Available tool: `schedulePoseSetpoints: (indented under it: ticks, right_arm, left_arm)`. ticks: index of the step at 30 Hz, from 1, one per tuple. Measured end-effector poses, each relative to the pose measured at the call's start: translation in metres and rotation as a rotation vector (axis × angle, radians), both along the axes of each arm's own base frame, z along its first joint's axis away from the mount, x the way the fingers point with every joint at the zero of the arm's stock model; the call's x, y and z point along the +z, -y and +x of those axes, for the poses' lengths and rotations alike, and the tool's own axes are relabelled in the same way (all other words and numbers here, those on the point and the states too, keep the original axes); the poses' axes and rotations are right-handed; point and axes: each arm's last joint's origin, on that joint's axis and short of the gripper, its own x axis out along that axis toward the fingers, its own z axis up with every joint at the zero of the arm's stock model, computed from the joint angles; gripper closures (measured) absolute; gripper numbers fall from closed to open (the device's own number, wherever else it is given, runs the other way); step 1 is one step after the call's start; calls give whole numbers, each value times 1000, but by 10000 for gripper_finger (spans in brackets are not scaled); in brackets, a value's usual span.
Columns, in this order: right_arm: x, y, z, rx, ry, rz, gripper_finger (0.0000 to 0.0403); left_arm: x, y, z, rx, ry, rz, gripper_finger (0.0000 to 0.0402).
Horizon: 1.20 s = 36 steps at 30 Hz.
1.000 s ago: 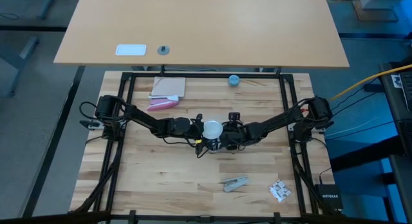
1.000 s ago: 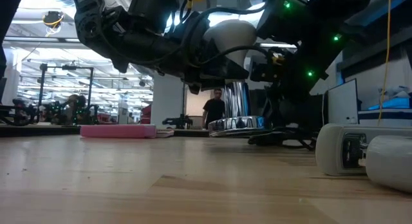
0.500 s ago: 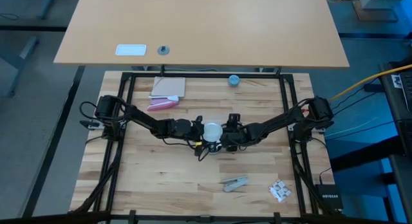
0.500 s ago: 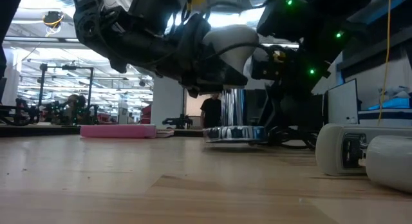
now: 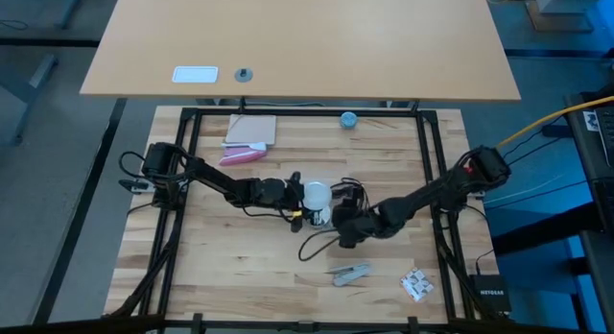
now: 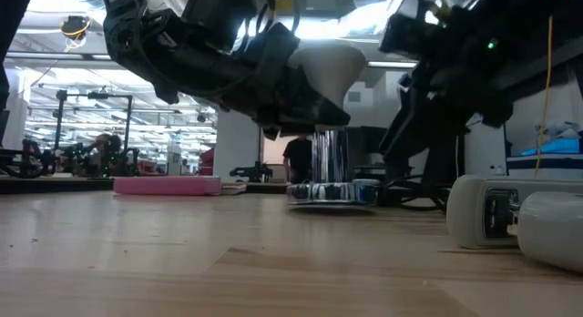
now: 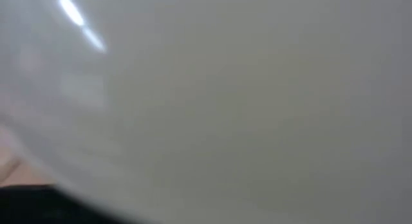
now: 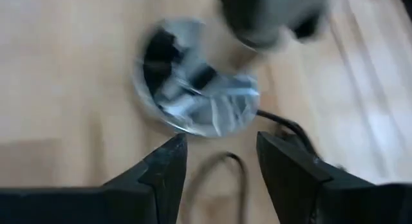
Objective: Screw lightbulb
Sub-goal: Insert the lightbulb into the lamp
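Lightbulb [image 5: 316,192]: gripped by left claw [image 5: 299,193] above lamp base [image 6: 332,191] for threading; right claw [image 8: 219,161] open beside base, cord [image 5: 317,243] trailing

overhead, table-level, two close, perhaps blurred wrists.

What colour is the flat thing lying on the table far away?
Pink. The flat pad shows best in the low view.
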Motion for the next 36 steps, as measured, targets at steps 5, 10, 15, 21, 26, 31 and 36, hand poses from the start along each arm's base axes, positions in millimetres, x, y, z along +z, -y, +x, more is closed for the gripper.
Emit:
schedulePoseSetpoints:
  ticks: [5,10,15,21,26,31,36]
  right_arm:
    - [-3,-16,10,76,104,-10,210]
    - [-23,-15,18,67,82,-34,210]
    - [-41,-8,22,35,33,-59,210]
    - [-49,-1,25,4,19,-83,251]
    - [-49,0,25,-17,19,-120,305]
    - [-51,1,22,-22,-10,-143,348]
    - [-51,2,20,-30,-27,-165,369]
  left_arm:
    - [0,-8,0,43,6,-53,251]
    - [1,-10,1,53,12,-62,251]
    - [0,-9,0,50,4,-61,251]
    - [0,-9,0,50,2,-57,251]
    - [-1,-7,0,38,-8,-57,251]
    - [-3,-3,-1,26,-36,-45,251]
    - [-3,0,-1,12,-38,-33,251]
